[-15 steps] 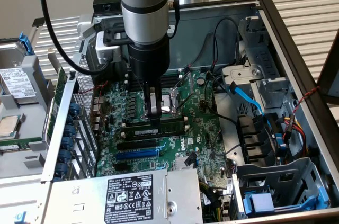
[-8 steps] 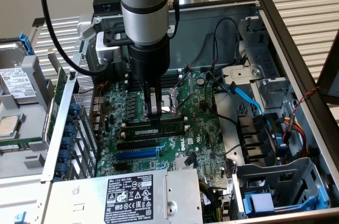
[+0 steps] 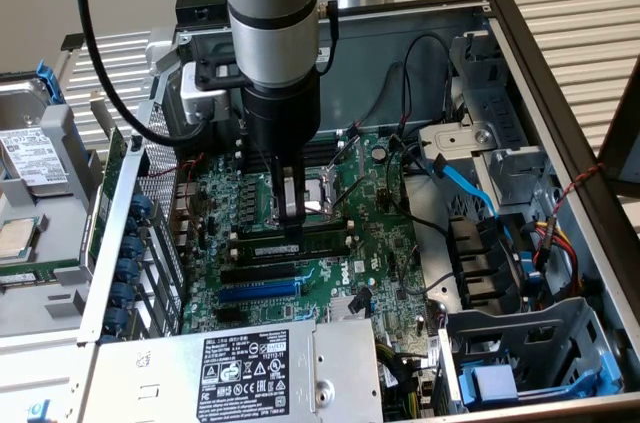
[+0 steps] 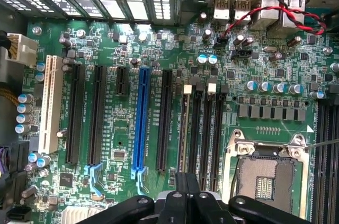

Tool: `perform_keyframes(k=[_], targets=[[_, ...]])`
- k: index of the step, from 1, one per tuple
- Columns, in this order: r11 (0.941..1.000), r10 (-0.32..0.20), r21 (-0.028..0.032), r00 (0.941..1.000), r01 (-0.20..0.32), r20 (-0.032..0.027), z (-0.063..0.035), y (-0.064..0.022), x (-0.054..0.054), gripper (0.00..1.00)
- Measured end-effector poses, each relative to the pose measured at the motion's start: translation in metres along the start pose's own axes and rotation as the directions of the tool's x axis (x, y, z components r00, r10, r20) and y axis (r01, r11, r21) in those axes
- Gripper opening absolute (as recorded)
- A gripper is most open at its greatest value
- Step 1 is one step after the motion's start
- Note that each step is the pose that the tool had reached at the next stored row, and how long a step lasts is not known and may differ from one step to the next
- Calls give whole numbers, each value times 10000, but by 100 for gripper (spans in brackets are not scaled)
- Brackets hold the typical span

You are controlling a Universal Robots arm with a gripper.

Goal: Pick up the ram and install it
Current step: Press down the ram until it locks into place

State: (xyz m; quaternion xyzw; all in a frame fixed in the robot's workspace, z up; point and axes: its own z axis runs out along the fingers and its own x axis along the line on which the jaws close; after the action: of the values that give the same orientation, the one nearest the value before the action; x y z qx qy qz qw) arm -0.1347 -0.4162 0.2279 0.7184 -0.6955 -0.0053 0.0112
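Ram: long thin green stick, lying flat-edge up in black slot on motherboard, just near side of CPU socket, far side of blue slot. Arm reaching straight down into case. Gripper pointing down, fingers pressed together, tips above ram's top edge.
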Motion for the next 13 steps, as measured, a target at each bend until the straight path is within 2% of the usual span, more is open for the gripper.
perform_keyframes(k=[6,9,13], targets=[[10000,-9,-3,10000,9,-4,8,4,4,11],[10000,-8,8,10000,8,14,-5,3,2,11],[10000,-13,2,10000,13,3,-145,7,4,11]])
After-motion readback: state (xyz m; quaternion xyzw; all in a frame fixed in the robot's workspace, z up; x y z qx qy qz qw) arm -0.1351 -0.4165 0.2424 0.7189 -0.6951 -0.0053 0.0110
